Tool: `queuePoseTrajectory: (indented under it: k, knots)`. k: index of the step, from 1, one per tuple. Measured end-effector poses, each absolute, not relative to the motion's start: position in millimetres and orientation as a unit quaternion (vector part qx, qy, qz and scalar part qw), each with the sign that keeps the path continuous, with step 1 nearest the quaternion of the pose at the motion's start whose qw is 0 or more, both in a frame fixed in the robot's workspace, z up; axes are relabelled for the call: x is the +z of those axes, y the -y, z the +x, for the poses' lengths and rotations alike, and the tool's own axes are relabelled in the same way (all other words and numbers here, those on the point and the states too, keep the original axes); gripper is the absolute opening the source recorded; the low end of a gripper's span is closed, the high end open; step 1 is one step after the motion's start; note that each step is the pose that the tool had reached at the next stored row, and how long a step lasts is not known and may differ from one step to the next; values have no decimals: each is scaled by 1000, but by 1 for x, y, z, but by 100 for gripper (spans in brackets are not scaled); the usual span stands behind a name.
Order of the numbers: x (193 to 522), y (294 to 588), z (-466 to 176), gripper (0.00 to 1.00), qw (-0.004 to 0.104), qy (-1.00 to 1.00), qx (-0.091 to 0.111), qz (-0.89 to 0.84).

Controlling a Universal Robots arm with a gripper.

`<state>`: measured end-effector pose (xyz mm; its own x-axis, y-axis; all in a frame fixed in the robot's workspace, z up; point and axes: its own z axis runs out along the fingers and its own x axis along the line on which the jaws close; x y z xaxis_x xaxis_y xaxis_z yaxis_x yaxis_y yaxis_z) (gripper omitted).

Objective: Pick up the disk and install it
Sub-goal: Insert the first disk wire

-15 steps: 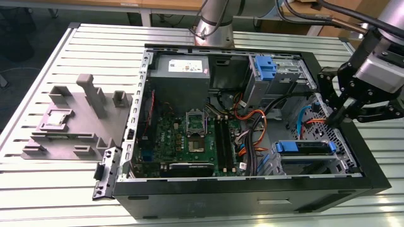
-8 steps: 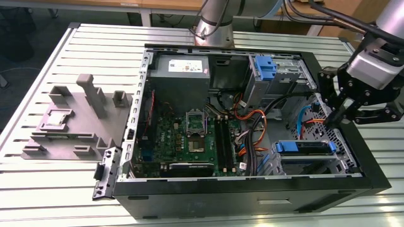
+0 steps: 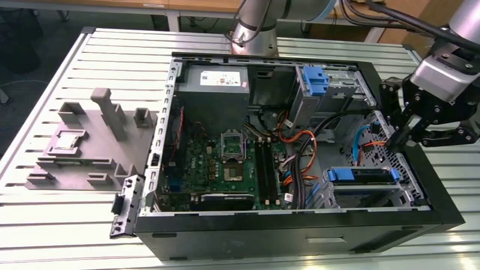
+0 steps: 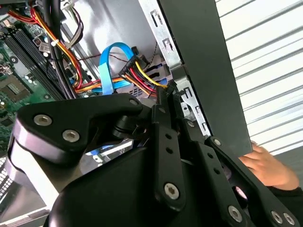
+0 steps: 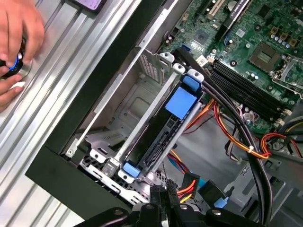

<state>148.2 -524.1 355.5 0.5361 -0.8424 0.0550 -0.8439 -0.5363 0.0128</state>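
— Where is the gripper (image 3: 392, 139)?

— Just inside the case (image 3: 300, 233), at the wall on the exterior view's right, tips pointing down. In both wrist views its fingers (image 4: 163, 97) lie nearly together, closed on something thin.

— What is nearest to it?

— A bundle of red, yellow and black wires (image 4: 139, 75) and a blue ribbon cable (image 4: 110, 64), just beyond the tips in the second wrist view.

— And the disk (image 3: 361, 175)?

— It sits in the drive cage (image 5: 137, 94) in the case's corner, near the gripper but apart from it. In the first wrist view the disk (image 5: 176, 106) stands on edge between the cage's metal rails, with its blue tabs at both ends.

— Further out?

— The motherboard (image 3: 225, 163) lies across the middle of the case, and a grey box (image 3: 216, 84) with a white sticker sits at the far wall. A blue bracket (image 3: 313, 81) sits in the far bay. Outside, a grey fixture (image 3: 90, 146) rests on the slatted table (image 3: 45, 84), on the exterior view's left.

— Anyone there?

— A hand (image 5: 16, 42) is on the table beside the case, its fingers around something small, blue and black.
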Motion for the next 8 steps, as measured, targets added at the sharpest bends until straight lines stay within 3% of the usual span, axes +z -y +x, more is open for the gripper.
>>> queuePoseTrajectory:
  k: [8]
  knots:
    - [356, 524, 148, 17, 20, 544, 20, 839]
